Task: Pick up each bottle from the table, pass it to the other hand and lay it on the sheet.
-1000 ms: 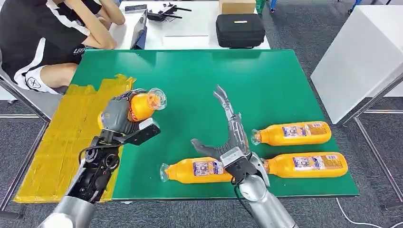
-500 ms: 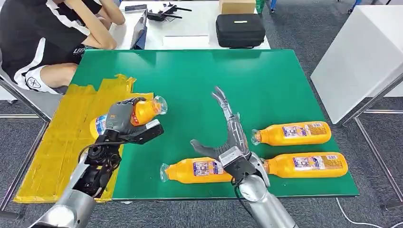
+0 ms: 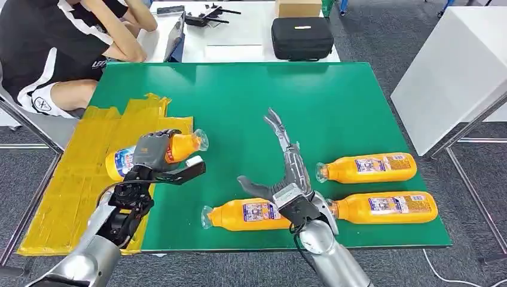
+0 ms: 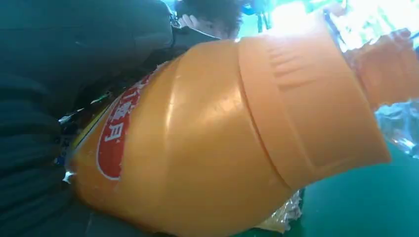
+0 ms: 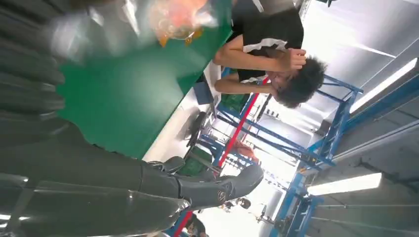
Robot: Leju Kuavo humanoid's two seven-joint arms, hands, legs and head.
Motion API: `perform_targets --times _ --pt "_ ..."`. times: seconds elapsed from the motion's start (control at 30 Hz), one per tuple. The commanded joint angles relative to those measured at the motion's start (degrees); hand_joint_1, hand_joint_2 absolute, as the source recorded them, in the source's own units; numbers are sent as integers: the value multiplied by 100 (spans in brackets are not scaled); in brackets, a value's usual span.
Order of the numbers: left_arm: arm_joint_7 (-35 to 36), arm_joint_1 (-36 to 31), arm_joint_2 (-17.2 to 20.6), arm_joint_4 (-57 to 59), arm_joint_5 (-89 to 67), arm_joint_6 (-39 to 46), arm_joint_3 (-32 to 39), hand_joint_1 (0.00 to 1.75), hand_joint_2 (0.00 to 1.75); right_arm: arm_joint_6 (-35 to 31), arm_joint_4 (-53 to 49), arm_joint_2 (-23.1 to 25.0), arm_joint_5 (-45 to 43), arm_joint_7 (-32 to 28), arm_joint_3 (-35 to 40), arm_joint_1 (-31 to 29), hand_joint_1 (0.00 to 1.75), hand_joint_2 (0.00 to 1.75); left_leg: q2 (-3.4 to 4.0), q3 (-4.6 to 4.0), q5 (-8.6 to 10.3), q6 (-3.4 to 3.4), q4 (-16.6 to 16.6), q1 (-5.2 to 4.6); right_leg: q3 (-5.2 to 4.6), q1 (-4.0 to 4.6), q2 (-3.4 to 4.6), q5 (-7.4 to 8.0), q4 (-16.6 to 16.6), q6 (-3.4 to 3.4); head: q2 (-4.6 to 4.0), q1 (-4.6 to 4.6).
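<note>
My left hand (image 3: 150,156) grips an orange juice bottle (image 3: 173,147) around its middle, low over the yellow sheet (image 3: 78,173), cap end toward the green table (image 3: 239,101). Up close, the held bottle (image 4: 212,143) shows its red label. My right hand (image 3: 287,173) is open with fingers spread, raised above the table just behind a lying orange bottle (image 3: 245,214). Two more orange bottles lie to its right, one nearer the back (image 3: 367,168) and one nearer the front edge (image 3: 382,207). The dark fingers (image 5: 212,190) of my right hand hold nothing.
A person in a black shirt (image 3: 60,42) sits at the far left corner. A white table behind holds a black case (image 3: 302,37) and a cardboard box (image 3: 298,7). A white cabinet (image 3: 454,78) stands to the right.
My left hand has lowered the bottle and carried it slightly toward the front, tilting it flatter over the sheet. My right hand has barely moved.
</note>
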Motion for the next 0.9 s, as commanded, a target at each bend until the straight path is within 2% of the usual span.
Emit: perform_targets --times 0.03,0.2,0.3,0.33,0.37,0.4,0.43,0.5,0.7,0.9 --pt "17 -365 27 587 -27 -46 31 175 175 56 214 7 3 37 -14 -167 0 175 1 5 -1 -9 2 4 8 3 3 -1 0 -2 0 0" --pt "69 -328 18 669 -156 -161 147 175 175 104 272 45 15 66 49 -224 0 175 8 13 -4 -13 3 6 16 5 11 -2 0 -3 0 2" --pt "-184 -316 -40 773 -3 -365 281 175 175 135 309 66 12 89 65 -265 0 175 10 14 -4 -12 3 5 15 4 12 -2 0 -3 0 2" --pt "-148 -311 -42 812 -24 -348 268 141 175 146 317 73 11 96 70 -273 0 175 7 5 0 -7 0 1 5 1 8 1 -1 -1 0 0" --pt "-122 -310 -49 848 -41 -356 263 119 175 150 315 80 12 99 72 -267 0 175 9 7 -2 -8 1 5 8 4 10 1 -2 -2 0 2" --pt "-161 -302 -75 905 -3 -409 285 84 175 165 311 86 16 105 80 -261 0 175 8 12 -3 -11 2 4 13 4 10 -2 0 -2 0 0" --pt "-216 -298 -96 946 45 -449 317 26 175 177 303 94 21 110 79 -257 0 175 5 9 -1 -9 0 3 10 2 7 -1 -1 -2 0 2" --pt "-173 -297 -110 1066 4 -563 314 0 175 212 279 110 37 136 81 -252 0 175 7 14 -3 -10 1 4 16 3 9 -2 -2 -2 0 0" --pt "-87 -265 -153 1336 -41 -710 357 0 175 278 185 121 101 198 72 -171 0 175 4 15 -4 -11 2 5 19 4 6 -3 -2 -2 0 0" --pt "-383 -203 -217 1479 260 -824 561 0 175 313 139 108 168 190 6 -15 0 175 3 19 -4 -12 -1 7 24 5 5 -3 -7 -2 0 2"
